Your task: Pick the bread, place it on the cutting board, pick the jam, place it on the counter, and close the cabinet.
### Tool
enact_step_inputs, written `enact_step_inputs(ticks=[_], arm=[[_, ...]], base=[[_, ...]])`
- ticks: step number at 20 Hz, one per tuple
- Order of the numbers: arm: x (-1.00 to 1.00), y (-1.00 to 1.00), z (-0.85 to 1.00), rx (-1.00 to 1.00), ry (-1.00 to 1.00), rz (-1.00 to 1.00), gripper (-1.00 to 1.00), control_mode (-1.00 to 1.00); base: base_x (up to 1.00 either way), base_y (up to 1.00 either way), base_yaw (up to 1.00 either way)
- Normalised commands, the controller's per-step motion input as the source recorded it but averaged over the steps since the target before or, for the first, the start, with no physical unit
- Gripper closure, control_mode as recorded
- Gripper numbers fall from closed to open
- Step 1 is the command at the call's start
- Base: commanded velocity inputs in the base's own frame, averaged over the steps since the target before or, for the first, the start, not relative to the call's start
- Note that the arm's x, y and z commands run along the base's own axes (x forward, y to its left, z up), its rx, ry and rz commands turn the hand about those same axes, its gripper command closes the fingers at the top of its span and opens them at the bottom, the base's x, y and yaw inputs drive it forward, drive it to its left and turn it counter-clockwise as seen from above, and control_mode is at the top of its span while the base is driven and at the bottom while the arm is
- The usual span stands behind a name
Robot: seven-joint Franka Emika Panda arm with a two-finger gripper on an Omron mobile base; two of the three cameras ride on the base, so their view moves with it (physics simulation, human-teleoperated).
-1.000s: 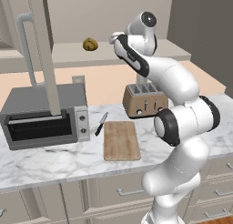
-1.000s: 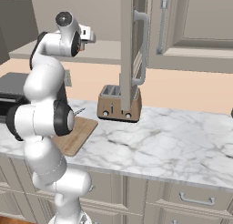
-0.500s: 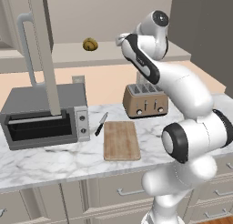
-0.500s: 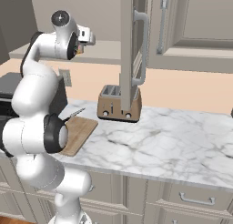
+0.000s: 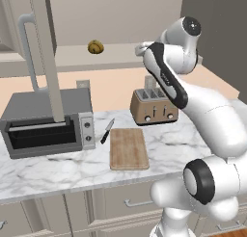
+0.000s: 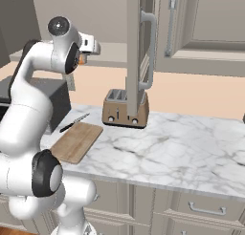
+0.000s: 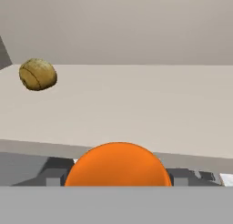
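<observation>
Up on the cabinet shelf: we find the bread point(image 5: 95, 46), a lumpy round roll lying by itself on the pale shelf point(image 7: 136, 104).
Jam: the orange jar point(image 7: 118, 166) sits hard against the hand, its rounded top rising between the two dark finger tips in the hand view; a sliver of orange point(image 6: 82, 59) shows beside the hand in the right base view.
Jaws: they stand either side of the jam, set wide enough to take it in, but we cannot tell whether they press on it or merely straddle it.
Key relation: the bread point(image 7: 37, 74) lies up and to the left of the jaws in the hand view, well apart from them, with the jam the nearer thing. The roll has no real long axis, so we judge any approach angle would do.
Cutting board: it lies flat and bare on the desk point(image 5: 58, 168), at point(image 5: 128, 148), between the toaster oven point(image 5: 46, 121) and the toaster point(image 5: 153, 106), a knife point(image 5: 107, 131) just beside it.
Cabinet: its door point(image 5: 46, 53) stands open.
Progress: we judge nothing placed yet.
</observation>
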Motion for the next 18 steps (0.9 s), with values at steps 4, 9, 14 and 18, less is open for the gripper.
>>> enact_step_inputs(ticks=[4, 9, 14, 18], arm=[[-0.42, -0.26, -0.01, 0.0, 0.0, 0.0, 1.0, -1.0], [-0.07, -0.28, -0.26, 0.0, 0.0, -0.01, 1.0, -1.0], [-0.07, -0.37, -0.44, 0.0, 0.0, 0.0, 1.0, -1.0], [-0.06, -0.3, -0.48, 0.0, 0.0, 0.0, 1.0, -1.0]], base=[[0.0, 0.0, 0.0], [0.0, 0.0, 0.0], [0.0, 0.0, 0.0], [0.0, 0.0, 0.0]])
